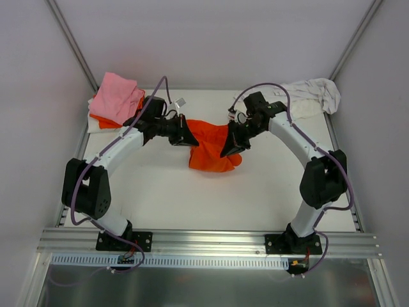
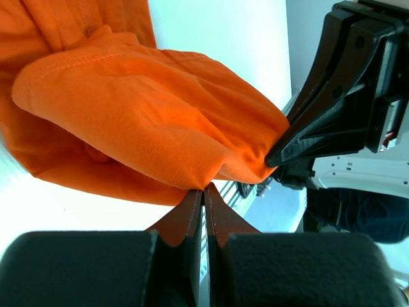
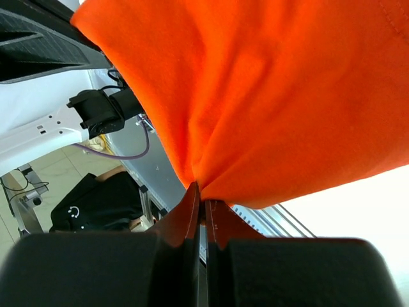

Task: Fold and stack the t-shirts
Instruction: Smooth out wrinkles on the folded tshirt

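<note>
Orange t-shirt (image 1: pixel 211 152) clamped between inward-reaching left tool (image 1: pixel 192 141) and right tool (image 1: pixel 229 152).

Near half of the table (image 1: pixel 192 198) is wide open to reach across. The middle's blocked by the orange t-shirt (image 1: pixel 211 153) strung between the left gripper (image 1: pixel 190 141) and right gripper (image 1: pixel 227 151). Far corners are taken too: pink-topped stack (image 1: pixel 116 97) on the left, crumpled white t-shirt (image 1: pixel 313 96) on the right.

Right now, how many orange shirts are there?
2: one orange shirt hangs between left claw and right claw; the other orange shirt lies under the pink shirt, far-left pile. More may be hidden.
</note>
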`<state>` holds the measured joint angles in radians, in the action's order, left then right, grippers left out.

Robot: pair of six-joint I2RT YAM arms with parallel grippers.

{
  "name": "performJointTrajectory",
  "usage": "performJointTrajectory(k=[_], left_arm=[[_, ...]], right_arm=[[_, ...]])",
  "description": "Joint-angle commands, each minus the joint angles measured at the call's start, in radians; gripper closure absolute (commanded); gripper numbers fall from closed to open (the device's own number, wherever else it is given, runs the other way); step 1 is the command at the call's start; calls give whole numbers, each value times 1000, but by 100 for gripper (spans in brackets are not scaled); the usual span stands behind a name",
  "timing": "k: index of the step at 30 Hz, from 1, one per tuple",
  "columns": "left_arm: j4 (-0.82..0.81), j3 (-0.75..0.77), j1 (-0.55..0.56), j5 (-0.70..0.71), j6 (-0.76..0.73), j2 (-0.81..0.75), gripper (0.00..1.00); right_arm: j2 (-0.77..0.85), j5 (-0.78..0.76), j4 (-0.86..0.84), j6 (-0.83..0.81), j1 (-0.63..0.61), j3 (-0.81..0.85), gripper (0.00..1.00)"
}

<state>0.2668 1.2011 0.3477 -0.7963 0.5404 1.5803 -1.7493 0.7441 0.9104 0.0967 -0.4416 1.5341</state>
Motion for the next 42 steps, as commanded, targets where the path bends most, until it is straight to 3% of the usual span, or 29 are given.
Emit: performJointTrajectory(k=[1, 9, 20, 26, 42], left_arm=[[-17, 46, 7, 37, -5, -14, 100], [8, 257, -1, 92, -5, 176, 100], [31, 488, -18, 71, 44, 426, 100], [40, 431, -18, 69, 24, 344, 100], [97, 65, -3, 28, 55, -61, 100]], right_arm=[[-32, 23, 42, -40, 29, 84, 100], [-232, 5, 103, -69, 98, 303, 100], [-394, 20, 108, -48, 139, 428, 100], [-306, 15, 107, -51, 142, 373, 100], [22, 20, 151, -77, 132, 61, 99]])
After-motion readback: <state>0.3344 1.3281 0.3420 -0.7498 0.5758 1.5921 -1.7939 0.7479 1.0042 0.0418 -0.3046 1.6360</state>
